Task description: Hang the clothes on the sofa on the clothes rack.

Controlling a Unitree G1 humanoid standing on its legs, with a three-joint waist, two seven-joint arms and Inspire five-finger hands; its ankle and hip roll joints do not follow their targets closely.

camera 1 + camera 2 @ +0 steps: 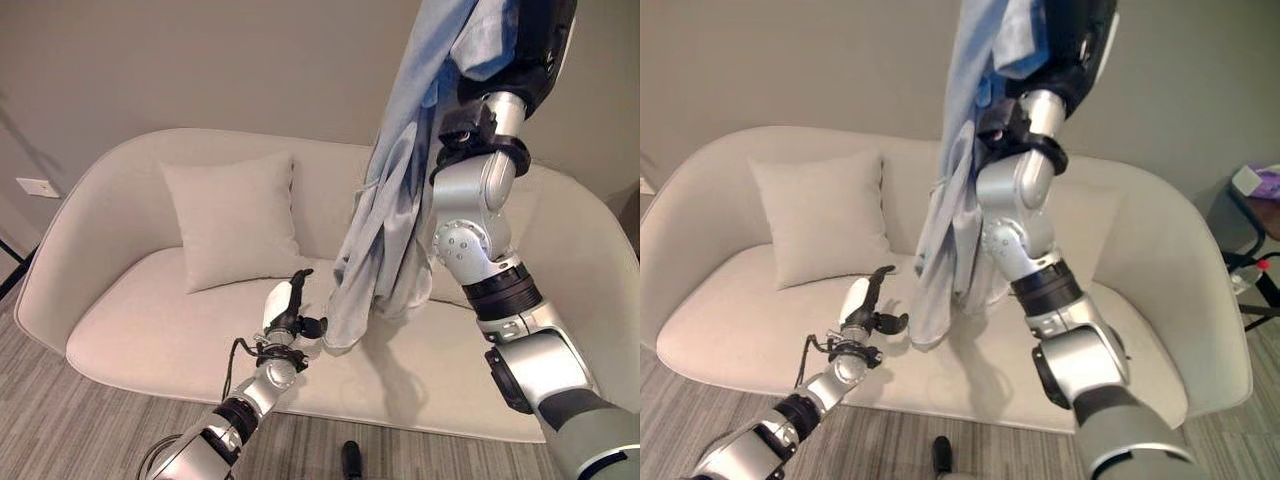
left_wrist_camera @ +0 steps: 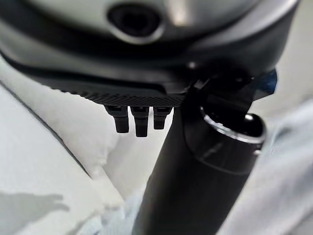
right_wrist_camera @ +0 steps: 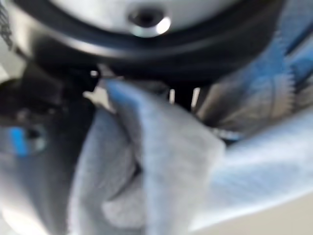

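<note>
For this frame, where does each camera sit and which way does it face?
Left eye view: on the head, looking down at the sofa; both arms enter, left robot hand low, right robot hand raised.
Right eye view: on the head beside it, same scene.
Left wrist view: on the left wrist, looking along the fingers toward the cushion.
Right wrist view: on the right wrist, facing the light blue shirt.
Both eye views share the pillow and the hanging shirt.
</note>
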